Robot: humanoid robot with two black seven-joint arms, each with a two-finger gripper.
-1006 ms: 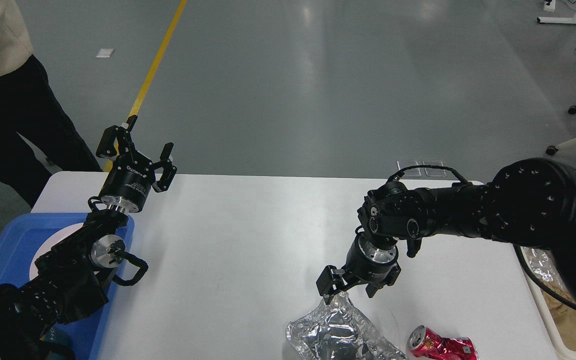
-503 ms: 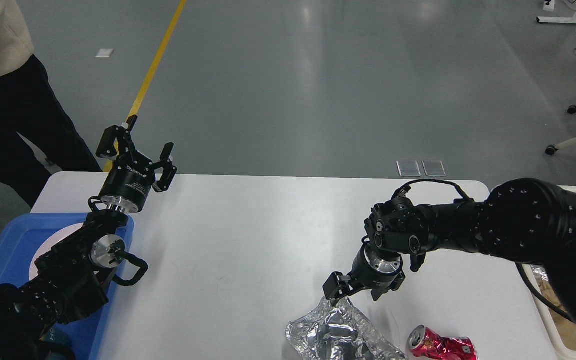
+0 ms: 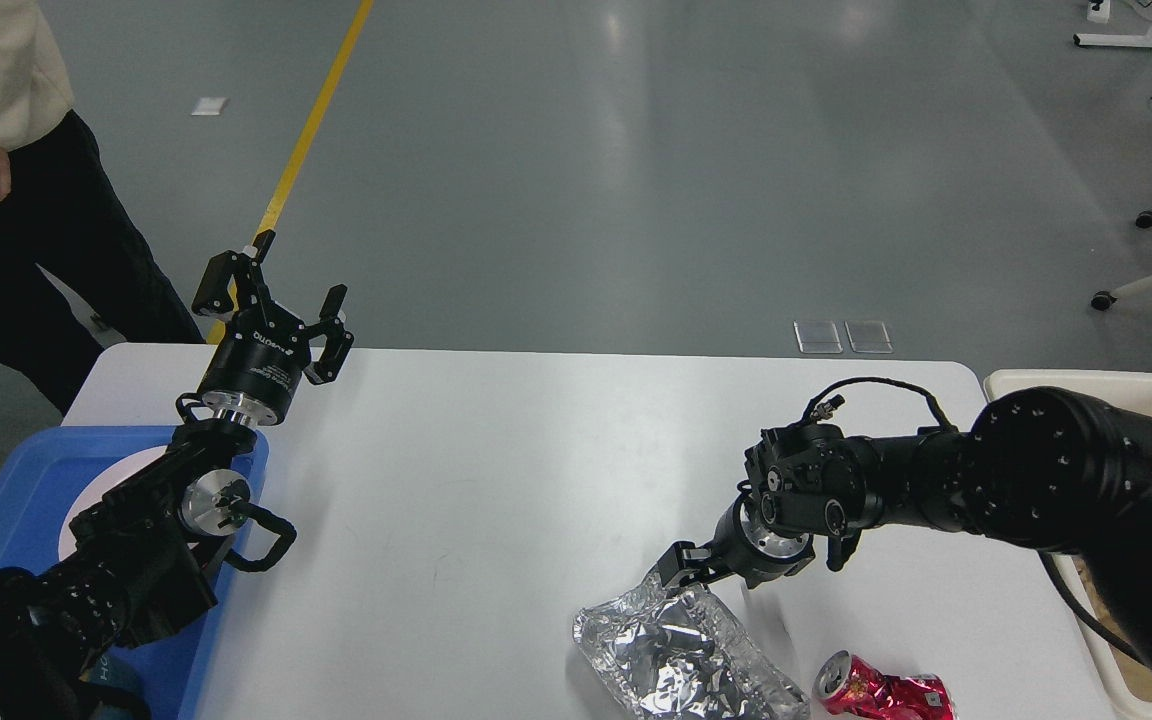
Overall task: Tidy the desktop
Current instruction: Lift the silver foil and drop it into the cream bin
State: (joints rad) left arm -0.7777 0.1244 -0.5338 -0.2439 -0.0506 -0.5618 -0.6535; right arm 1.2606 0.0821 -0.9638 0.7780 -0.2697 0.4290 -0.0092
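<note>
right gripper (image 3: 684, 572) low at top edge of crumpled foil bag (image 3: 681, 660) on desktop (image 3: 496, 480), jaw state unclear; left gripper (image 3: 271, 290) raised, jaws wide

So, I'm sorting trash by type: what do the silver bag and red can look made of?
Silver bag: likely metallised foil or plastic film, shiny, with sharp crinkles and mirror-like glints. Red can: probably thin aluminium, glossy red print, dented body.

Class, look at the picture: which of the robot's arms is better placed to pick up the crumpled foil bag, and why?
The right. Its gripper hangs at the foil bag's top edge, while the left gripper is raised, open, across the desktop near the blue tray.
</note>
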